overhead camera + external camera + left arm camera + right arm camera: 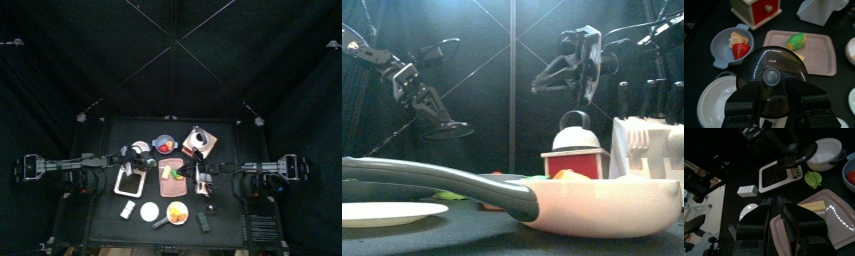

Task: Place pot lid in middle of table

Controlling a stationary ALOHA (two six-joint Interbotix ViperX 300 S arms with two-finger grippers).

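Observation:
The pot lid (764, 60) is dark and glossy with a grey knob. My left gripper (771, 102) is shut on it and holds it above the table (230, 140), over the rim of a white pot (714, 97). The right wrist view shows the lid (794, 155) hanging beside that white pot (827, 150). In the top view the left gripper (132, 154) is at the table's left middle. My right gripper (779, 208) hangs empty over a pink tray (834, 213), jaws half open. It is right of centre in the top view (203, 172).
A blue bowl (727, 47) of food, a red and white grinder (757, 10) and corn (796, 40) lie on or near the pink tray (817, 55). A white toy hob with a dark top sits left of centre. A white pan (596, 205) and a plate (389, 212) stand at the front.

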